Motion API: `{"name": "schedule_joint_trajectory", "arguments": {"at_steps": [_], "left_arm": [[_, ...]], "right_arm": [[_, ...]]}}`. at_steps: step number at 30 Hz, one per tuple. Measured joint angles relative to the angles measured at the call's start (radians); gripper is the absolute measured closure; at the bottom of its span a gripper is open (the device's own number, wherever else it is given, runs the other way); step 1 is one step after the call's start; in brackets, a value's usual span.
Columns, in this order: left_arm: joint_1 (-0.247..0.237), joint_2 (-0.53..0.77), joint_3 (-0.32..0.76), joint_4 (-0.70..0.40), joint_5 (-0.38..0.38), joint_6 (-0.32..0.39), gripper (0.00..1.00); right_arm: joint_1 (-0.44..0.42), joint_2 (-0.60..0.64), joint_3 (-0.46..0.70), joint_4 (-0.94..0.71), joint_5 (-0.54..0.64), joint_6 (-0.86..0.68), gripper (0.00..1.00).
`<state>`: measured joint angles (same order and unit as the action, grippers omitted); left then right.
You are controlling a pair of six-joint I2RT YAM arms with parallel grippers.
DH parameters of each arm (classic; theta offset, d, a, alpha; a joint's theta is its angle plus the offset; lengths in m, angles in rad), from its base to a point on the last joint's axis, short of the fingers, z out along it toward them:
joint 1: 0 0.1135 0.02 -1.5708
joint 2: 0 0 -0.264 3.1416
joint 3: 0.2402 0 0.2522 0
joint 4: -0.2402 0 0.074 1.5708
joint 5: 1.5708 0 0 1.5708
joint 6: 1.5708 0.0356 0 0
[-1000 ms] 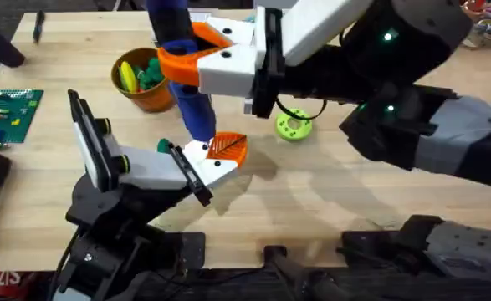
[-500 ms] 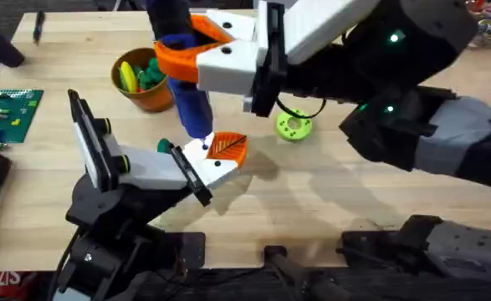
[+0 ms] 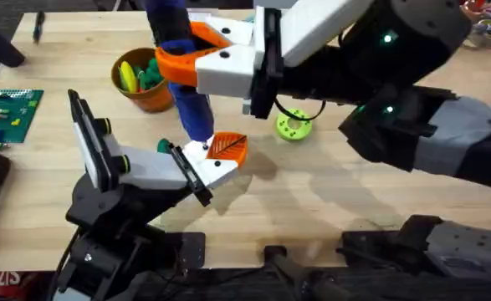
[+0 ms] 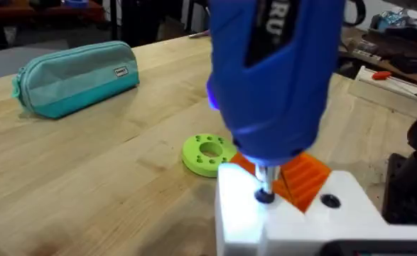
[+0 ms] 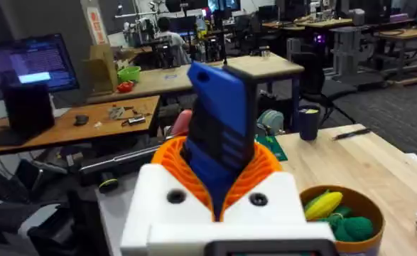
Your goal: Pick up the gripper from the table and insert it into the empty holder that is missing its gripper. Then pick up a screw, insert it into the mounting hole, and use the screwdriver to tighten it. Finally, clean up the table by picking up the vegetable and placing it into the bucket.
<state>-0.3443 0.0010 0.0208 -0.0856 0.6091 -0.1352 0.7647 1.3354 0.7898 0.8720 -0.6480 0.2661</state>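
My right gripper [image 3: 182, 58] is shut on the blue screwdriver [image 3: 186, 92], which stands nearly upright. Its tip [image 4: 265, 193] rests on a screw in the small white gripper [image 3: 222, 152] with the orange ribbed pad [image 4: 304, 178]. That piece sits in the white holder [image 3: 149, 170] at the end of my left arm. In the right wrist view the screwdriver handle [image 5: 219, 128] sits between the orange pads. A small dark green vegetable [image 3: 163, 145] lies on the table beside the holder. The orange-brown bucket [image 3: 149, 99] stands behind it with yellow and green pieces inside.
A lime-green ring with holes [image 3: 294, 126] lies right of the screwdriver. A green building-brick board [image 3: 2, 113] sits at the left edge. A teal pencil case [image 4: 77, 67] lies farther off on the table. Bare wood stretches across the front middle.
The right gripper and the screwdriver wobbled slightly to the left and back. The left arm and the things on the table have not moved.
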Motion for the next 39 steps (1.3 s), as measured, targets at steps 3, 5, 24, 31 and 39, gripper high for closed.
{"name": "schedule_joint_trajectory", "arguments": {"at_steps": [3,5,24,31,39], "left_arm": [[0.0,0.0,0.0,0.0,0.0,0.0,0.981],[0.0,0.0,0.0,0.0,0.0,0.0,0.982],[0.0,0.0,0.0,0.0,0.0,0.0,0.983],[0.0,0.0,0.0,0.0,0.0,0.0,0.983],[0.0,0.0,0.0,0.0,0.0,0.0,0.983]], "right_arm": [[0.0,0.0,0.0,-0.004,0.0,0.0,0.964],[0.0,0.0,0.0,-0.005,0.0,0.0,0.964],[0.0,0.0,0.0,-0.005,0.001,0.0,0.964],[0.0,0.0,0.0,-0.021,0.008,0.0,0.964],[0.0,0.0,0.0,-0.022,0.008,0.0,0.964]]}}
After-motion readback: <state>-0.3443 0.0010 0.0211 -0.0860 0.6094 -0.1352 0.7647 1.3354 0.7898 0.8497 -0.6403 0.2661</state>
